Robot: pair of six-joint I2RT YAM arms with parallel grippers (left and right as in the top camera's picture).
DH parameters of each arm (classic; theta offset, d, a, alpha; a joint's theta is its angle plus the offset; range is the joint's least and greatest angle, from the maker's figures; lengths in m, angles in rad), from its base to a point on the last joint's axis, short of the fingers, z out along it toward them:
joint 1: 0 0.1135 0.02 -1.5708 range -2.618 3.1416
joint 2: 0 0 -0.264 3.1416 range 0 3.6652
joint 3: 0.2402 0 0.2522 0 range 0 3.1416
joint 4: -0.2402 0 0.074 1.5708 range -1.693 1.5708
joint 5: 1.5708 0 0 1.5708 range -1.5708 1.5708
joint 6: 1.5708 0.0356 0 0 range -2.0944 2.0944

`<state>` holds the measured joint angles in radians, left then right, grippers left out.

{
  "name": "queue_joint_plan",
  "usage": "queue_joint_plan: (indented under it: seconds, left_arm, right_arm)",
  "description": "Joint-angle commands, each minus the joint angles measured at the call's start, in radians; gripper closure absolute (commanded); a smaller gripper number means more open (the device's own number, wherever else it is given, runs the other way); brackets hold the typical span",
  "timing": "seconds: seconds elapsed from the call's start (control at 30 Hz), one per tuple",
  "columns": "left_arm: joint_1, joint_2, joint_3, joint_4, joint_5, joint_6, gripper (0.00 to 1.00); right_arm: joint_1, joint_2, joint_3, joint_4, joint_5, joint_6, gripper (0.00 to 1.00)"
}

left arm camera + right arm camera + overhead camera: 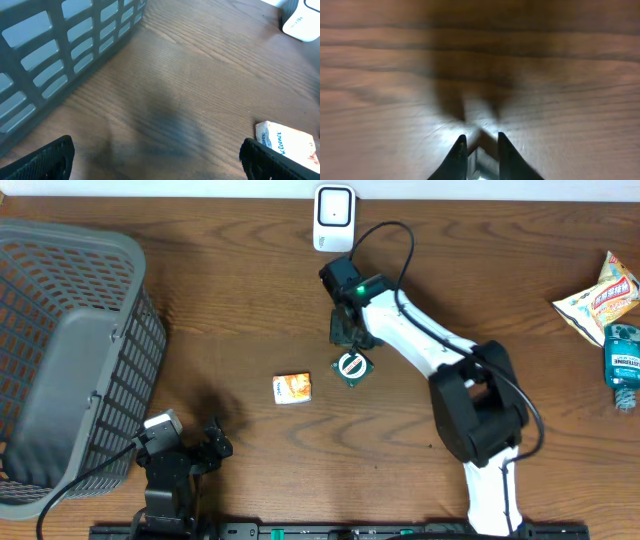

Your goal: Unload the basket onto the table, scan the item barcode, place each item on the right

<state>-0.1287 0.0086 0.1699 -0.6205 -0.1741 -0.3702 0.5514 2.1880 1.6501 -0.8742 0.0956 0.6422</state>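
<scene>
Wooden tabletop (220,300) first: located square green-and-white item (352,367) lying flat just beside right gripper (345,330), on its base-ward side. Noted tissue packet (292,388) slightly further left, long axis running left to right. Found white scanner (333,218) at far edge, beyond that gripper. Observed right fingers (460,150) nearly together over bare wood, with only a narrow gap. Could not identify pale patch low between them, so no grip confirmed. Recorded left gripper (157,160) spread wide near grey basket (70,238), well apart from both items. Judged right arm nearer: short reach back toward base, then carry outward to scanner
</scene>
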Motion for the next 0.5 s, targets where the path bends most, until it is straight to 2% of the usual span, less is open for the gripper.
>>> queue_joint_plan:
  seconds: [0.0,0.07,0.13,0.27,0.33,0.47]
  left_arm:
    - [0.001,-0.005,-0.011,-0.008,-0.010,-0.009,0.02]
    - [0.001,-0.005,-0.011,-0.008,-0.010,-0.009,0.02]
    - [0.001,-0.005,-0.011,-0.008,-0.010,-0.009,0.02]
    - [0.001,-0.005,-0.011,-0.008,-0.010,-0.009,0.02]
    - [0.001,-0.005,-0.011,-0.008,-0.010,-0.009,0.02]
    - [0.001,-0.005,-0.011,-0.008,-0.010,-0.009,0.02]
  right_arm:
    - [-0.007,0.011,0.008,-0.011,0.026,0.018,0.92]
    - [-0.005,0.011,0.008,-0.024,0.011,0.006,0.94]
    - [0.004,0.011,0.008,-0.023,-0.080,-0.087,0.99]
    - [0.035,0.011,0.008,-0.049,-0.391,-0.432,0.98]
    - [0.049,0.011,0.008,-0.117,-0.504,-0.615,0.92]
    - [0.070,0.011,0.008,-0.284,-0.535,-0.897,0.87]
